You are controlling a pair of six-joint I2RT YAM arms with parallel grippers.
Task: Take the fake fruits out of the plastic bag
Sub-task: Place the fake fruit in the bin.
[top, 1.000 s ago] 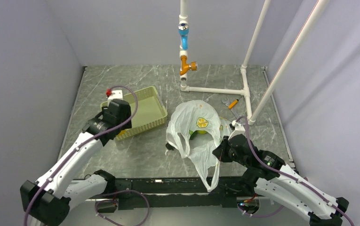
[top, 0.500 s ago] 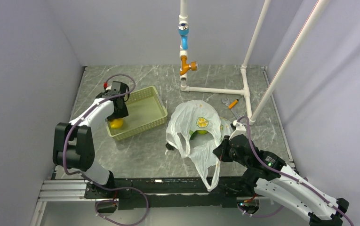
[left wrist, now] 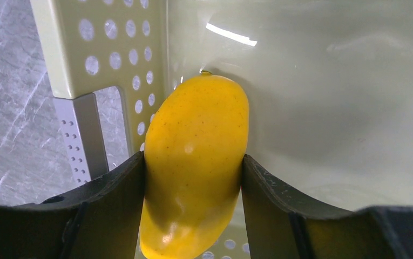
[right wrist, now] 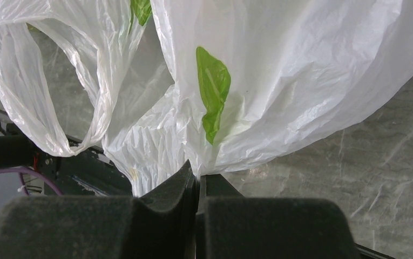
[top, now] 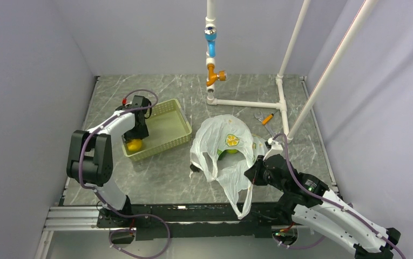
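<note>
A yellow mango (left wrist: pixel 196 156), one of the fake fruits, sits between my left gripper's (left wrist: pixel 193 172) fingers (left wrist: pixel 120 189), which press on both its sides. It is low inside the near-left corner of the pale green basket (top: pixel 166 125); from above the mango (top: pixel 134 144) shows under the left gripper (top: pixel 137 136). The plastic bag (top: pixel 221 137) lies crumpled at the table's middle, with a green fruit (top: pixel 227 153) showing in its mouth. My right gripper (right wrist: pixel 197 178) is shut on the bag's (right wrist: pixel 301 81) edge, at its near right side (top: pixel 254 174). Other fruits are hidden.
A white pipe frame (top: pixel 282 102) with a blue valve (top: pixel 210 38) and an orange valve (top: pixel 214 74) stands at the back. A small orange-and-black screwdriver (top: pixel 267 118) lies beside it. The bag's loop handle (top: pixel 242 199) hangs over the table's near edge.
The left arm has folded back and carried the mango down into the basket's near-left corner. The right gripper and the bag have stayed still.
</note>
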